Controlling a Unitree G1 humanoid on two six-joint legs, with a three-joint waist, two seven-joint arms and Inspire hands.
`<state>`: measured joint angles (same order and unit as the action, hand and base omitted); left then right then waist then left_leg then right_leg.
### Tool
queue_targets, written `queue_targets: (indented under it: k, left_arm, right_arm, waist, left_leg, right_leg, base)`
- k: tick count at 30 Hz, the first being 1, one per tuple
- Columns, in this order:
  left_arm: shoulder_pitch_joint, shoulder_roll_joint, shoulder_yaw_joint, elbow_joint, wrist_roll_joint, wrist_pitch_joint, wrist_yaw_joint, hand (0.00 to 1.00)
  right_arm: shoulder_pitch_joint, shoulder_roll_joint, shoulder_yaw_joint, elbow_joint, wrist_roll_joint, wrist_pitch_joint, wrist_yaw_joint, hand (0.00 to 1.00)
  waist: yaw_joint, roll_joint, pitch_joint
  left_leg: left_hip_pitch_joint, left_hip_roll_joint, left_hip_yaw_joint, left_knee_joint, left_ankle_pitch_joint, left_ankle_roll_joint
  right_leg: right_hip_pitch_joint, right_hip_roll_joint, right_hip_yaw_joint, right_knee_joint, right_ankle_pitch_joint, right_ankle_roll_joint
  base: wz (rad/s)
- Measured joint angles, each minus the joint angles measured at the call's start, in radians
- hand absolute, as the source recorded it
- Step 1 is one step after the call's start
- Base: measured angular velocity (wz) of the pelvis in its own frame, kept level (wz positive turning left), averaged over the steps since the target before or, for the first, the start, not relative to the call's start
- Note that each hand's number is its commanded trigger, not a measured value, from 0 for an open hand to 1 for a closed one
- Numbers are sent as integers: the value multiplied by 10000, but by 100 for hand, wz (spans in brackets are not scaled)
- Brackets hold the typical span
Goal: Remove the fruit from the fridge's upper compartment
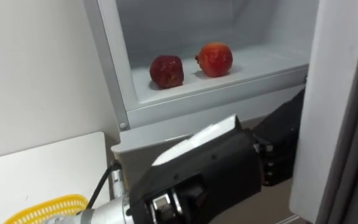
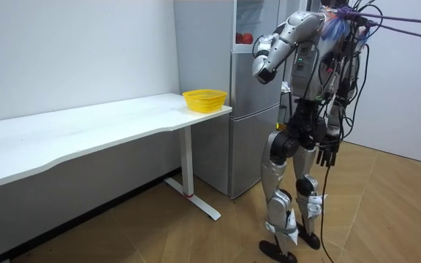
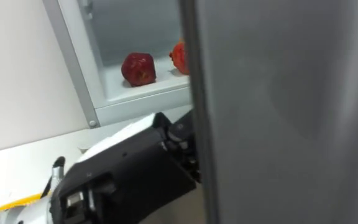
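Observation:
Two red round fruits lie on the white shelf (image 1: 260, 67) of the open upper fridge compartment: a darker one (image 1: 166, 71) on the left and a brighter one (image 1: 215, 59) to its right. My left forearm reaches up below the shelf. My left hand (image 1: 278, 146) is dark and sits at the edge of the grey fridge door (image 1: 344, 106), with the door's edge hiding its fingers. In the right eye view the door (image 3: 278, 112) covers part of the brighter fruit (image 3: 179, 57). My right hand (image 2: 327, 153) hangs at my side with relaxed fingers.
I stand right in front of the tall grey fridge (image 2: 251, 117). A white table (image 1: 42, 168) adjoins it on my left, with a yellow basket (image 1: 48, 208) at its near corner. The open door stands close on my right.

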<state>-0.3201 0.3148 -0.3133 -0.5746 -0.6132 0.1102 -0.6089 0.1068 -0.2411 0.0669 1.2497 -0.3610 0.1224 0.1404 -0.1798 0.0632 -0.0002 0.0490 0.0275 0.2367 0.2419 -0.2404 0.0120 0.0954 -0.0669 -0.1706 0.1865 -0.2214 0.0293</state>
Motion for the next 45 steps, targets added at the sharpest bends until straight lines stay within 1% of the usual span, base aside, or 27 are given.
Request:
queue_targets:
  k: [4,6,10,12,15,19,20,25,27,29,32,37,40,42,43,44,45]
  left_arm:
    - [-11,-263,-279,-19,13,-1,163,0]
    - [-217,-369,-471,-21,197,-1,181,0]
    - [-621,-408,-716,-17,197,-1,171,0]
    - [-701,-550,-843,-11,195,-1,155,0]
    - [-747,-743,-944,15,195,0,144,0]
    - [-832,-962,-1143,102,194,-5,175,0]
    - [-833,-1057,-1232,171,194,-10,214,0]
    - [-833,-1208,-1406,218,193,-10,488,0]
    - [-839,-1343,-1433,252,194,-9,540,0]
    - [-842,-1358,-1492,266,195,-9,638,0]
    - [-916,-1454,-1738,265,191,-9,785,0]
    - [-1263,-1513,-2090,272,193,-10,799,0]
    - [-1660,-1559,-2244,409,188,-12,796,0]
    - [-1847,-1734,-2407,578,183,-14,811,0]
    - [-1849,-1798,-2455,588,184,-14,821,0]
    - [-1855,-1926,-2501,635,183,-14,820,0]
    - [-1878,-1971,-2588,633,183,-17,813,0]
  right_arm:
    - [-94,-5,27,16,87,-28,-107,0]
    - [-98,-3,153,16,88,-34,-127,0]
    - [-98,-1,288,-1,80,-35,-110,0]
    - [-118,2,289,-11,109,-31,-72,0]
    - [-197,3,296,-6,246,-23,-83,0]
    - [-216,15,438,15,429,-22,-147,0]
    - [-222,20,500,18,431,-24,-178,0]
    - [-299,44,695,43,361,-30,-185,0]
    - [-309,44,706,49,357,-23,-183,0]
    - [-318,44,706,60,360,-22,-187,0]
    - [-334,50,711,200,367,-20,-194,0]
    - [-531,48,889,425,364,-15,-184,0]
    - [-735,48,983,486,365,-11,-189,0]
    - [-887,48,1104,541,370,-25,-209,0]
    - [-908,48,1118,546,371,-31,-221,0]
    - [-955,48,1199,554,372,-33,-271,0]
    - [-988,43,1305,580,372,-32,-302,0]
  waist:
    - [-60,4,-3]
    - [-64,5,-4]
    - [-119,7,-6]
    - [-209,5,-6]
    - [-365,2,-5]
    - [-385,2,-5]
    - [-383,2,-5]
    - [-455,-1,-2]
    - [-542,-7,2]
    - [-632,-6,1]
    - [-639,-6,2]
    - [-643,10,8]
    - [-656,54,33]
    - [-673,91,42]
    - [-673,103,44]
    - [-674,133,40]
    - [-684,175,30]
  left_leg:
    - [-40,0,228,15,1,1]
    - [-40,2,252,-6,1,1]
    - [-41,11,261,-31,1,0]
    - [-33,13,261,-56,2,-1]
    - [-21,40,280,-63,2,-2]
    - [-3,52,298,-63,1,-2]
    - [10,53,305,-63,1,-2]
    - [-4,80,348,-36,1,-1]
    - [-5,81,350,-32,1,-1]
    - [-4,85,353,-23,1,0]
    - [4,95,361,-25,1,-1]
    - [-5,115,340,-24,1,-2]
    - [-24,112,334,-22,1,-2]
    - [-28,108,333,-28,1,-2]
    - [-29,106,334,-30,1,-2]
    - [-31,103,335,-37,1,-3]
    - [-33,104,338,-44,1,-3]
  right_leg:
    - [-91,8,63,6,16,3]
    - [-101,6,60,3,17,3]
    - [-92,5,57,19,21,1]
    - [-85,3,40,26,21,2]
    - [-86,5,47,26,23,3]
    - [-82,6,52,29,35,8]
    - [-76,4,55,36,38,9]
    - [-83,16,62,21,76,7]
    - [-86,29,95,-14,77,8]
    - [-89,34,104,-45,74,11]
    - [-100,60,237,-50,75,10]
    - [-101,86,285,-23,86,-5]
    - [-102,86,283,-39,86,-5]
    - [-101,86,279,-59,86,-5]
    - [-100,86,279,-68,87,-5]
    - [-94,87,280,-98,93,-5]
    - [-83,96,288,-149,120,-6]
  base:
    - [-8]
    - [0]
    - [0]
    - [0]
    - [0]
    - [-1]
    - [0]
    - [-1]
    - [0]
    - [-2]
    - [-4]
    - [-2]
    - [0]
    - [0]
    - [0]
    - [0]
    - [0]
